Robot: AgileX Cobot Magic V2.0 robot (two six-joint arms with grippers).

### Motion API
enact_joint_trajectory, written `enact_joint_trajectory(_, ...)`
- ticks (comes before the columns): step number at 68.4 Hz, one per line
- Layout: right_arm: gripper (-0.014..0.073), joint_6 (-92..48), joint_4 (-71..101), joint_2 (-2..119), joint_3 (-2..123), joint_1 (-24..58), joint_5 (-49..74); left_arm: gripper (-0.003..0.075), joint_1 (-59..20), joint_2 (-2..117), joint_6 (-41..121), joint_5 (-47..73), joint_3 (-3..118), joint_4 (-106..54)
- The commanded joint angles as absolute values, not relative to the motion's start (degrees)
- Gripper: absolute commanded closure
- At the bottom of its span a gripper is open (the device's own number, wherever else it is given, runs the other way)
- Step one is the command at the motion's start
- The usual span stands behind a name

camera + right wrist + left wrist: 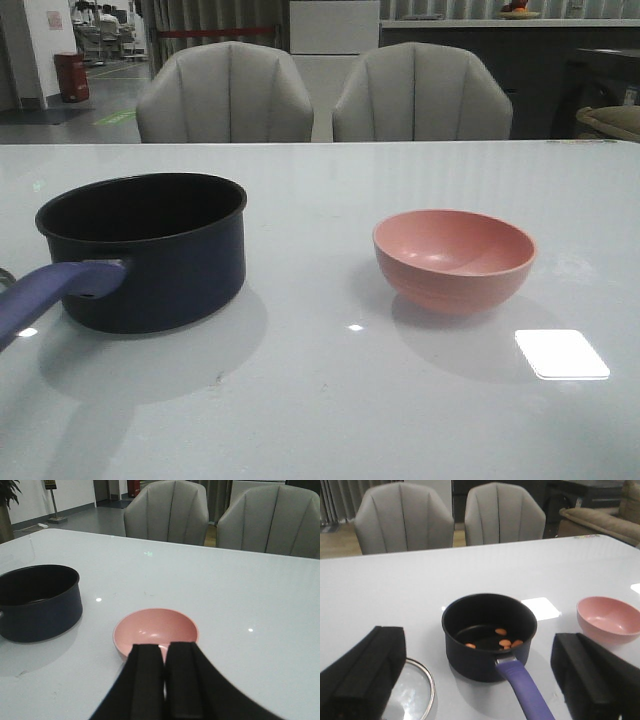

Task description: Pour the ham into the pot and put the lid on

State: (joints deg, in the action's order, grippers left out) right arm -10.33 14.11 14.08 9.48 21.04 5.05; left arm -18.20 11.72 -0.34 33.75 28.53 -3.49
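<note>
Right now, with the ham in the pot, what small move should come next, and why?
Probably lower the open left gripper toward the lid beside the pot. The ham already lies inside, the pink bowl looks empty, and the pot is uncovered.

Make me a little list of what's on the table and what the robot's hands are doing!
pot: dark navy pot with a purple handle, standing upright and uncovered
ham: small orange pieces lying on the pot's bottom
pink bowl: pink bowl upright and empty, standing apart from the pot
lid: glass lid lying on the table beside the pot, not on it yet
left gripper: left gripper open wide, holding nothing
right gripper: right gripper closed, empty, held back on the bowl's near side
</note>
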Motion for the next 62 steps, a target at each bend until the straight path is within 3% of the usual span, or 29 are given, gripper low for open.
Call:
enact_joint_trajectory(1,0.0426,-10.7,14.2,14.4,11.1,21.1,0.7,0.0045,-18.8,18.5,-4.8,31.7,31.9,-1.4)
enact_joint_trajectory(16,0.0426,-10.7,14.2,14.4,11.1,21.1,0.7,0.0046,-16.7,33.6,-11.7,34.1,37.7,7.8)
enact_joint_trajectory(47,0.0426,-10.7,14.2,14.4,11.1,21.1,0.7,0.0085,2.7,62.8,-9.1,40.2,48.8,0.0)
enact_joint_trajectory(62,0.0426,-10.7,14.2,14.4,11.1,21.1,0.7,0.0085,3.7,77.2,-5.2,47.6,59.0,-0.9)
